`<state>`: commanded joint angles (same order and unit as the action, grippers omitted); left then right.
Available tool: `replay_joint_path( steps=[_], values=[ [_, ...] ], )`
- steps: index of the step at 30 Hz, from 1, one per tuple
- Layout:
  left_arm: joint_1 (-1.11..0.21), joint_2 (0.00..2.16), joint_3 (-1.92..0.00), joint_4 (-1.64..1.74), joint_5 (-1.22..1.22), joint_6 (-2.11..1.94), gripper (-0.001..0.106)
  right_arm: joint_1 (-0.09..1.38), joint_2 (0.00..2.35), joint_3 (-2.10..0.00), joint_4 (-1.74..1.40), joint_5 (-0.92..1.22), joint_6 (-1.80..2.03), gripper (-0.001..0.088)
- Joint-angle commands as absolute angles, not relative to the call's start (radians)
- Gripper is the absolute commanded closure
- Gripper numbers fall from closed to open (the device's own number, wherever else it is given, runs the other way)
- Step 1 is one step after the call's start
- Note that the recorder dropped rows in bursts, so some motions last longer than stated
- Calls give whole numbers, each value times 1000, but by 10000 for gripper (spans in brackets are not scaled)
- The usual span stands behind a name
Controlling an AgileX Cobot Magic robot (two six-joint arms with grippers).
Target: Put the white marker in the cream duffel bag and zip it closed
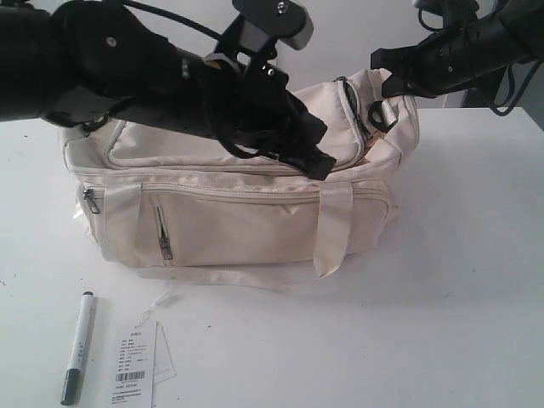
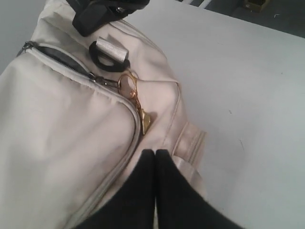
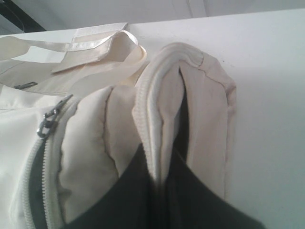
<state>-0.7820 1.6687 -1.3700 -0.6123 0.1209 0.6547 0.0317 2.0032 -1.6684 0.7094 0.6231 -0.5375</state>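
The cream duffel bag (image 1: pixel 238 212) stands in the middle of the white table. Its top zip is partly open at the right end, showing dark lining (image 3: pixel 34 202), and a gold ring (image 2: pixel 127 84) hangs by the zipper pull. The white marker (image 1: pixel 78 347) with its dark cap lies on the table in front of the bag's left corner, far from both grippers. My left gripper (image 1: pixel 321 164) (image 2: pixel 155 151) is shut and empty, low over the bag's top right. My right gripper (image 1: pixel 388 81) (image 3: pixel 164 160) is shut on a fold of cream fabric at the bag's right end.
A white barcode paper tag (image 1: pixel 136 367) lies just right of the marker. A loose bag handle (image 1: pixel 333 228) hangs down the front. Bare white table (image 1: pixel 459 280) spreads to the right of the bag and in front of it.
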Motion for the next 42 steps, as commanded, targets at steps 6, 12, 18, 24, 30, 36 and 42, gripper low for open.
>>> replay_joint_path(
  steps=[6, 12, 18, 24, 30, 36, 42],
  values=[
    [-782, 1753, -1460, -612, 121, 655, 1053, 32, 2003, -1668, 709, 623, -538, 868],
    [-782, 1828, -1538, -612, 103, 655, 1053, 32, 2003, -1668, 709, 623, -538, 868],
    [-782, 1884, -1601, -612, 111, 655, 1053, 32, 2003, -1668, 709, 623, -538, 868],
    [-782, 1929, -1644, -620, 116, 652, 1053, 32, 2003, -1668, 709, 623, -538, 868],
    [-784, 1972, -1695, -630, 123, 651, 943, 32, 2003, -1668, 709, 621, -538, 868],
    [-819, 2043, -1724, -629, 0, 651, 718, 32, 2003, -1668, 709, 623, -538, 868],
    [-821, 2082, -1724, -619, -34, 689, 717, 32, 2003, -1668, 709, 623, -538, 868]
  ],
)
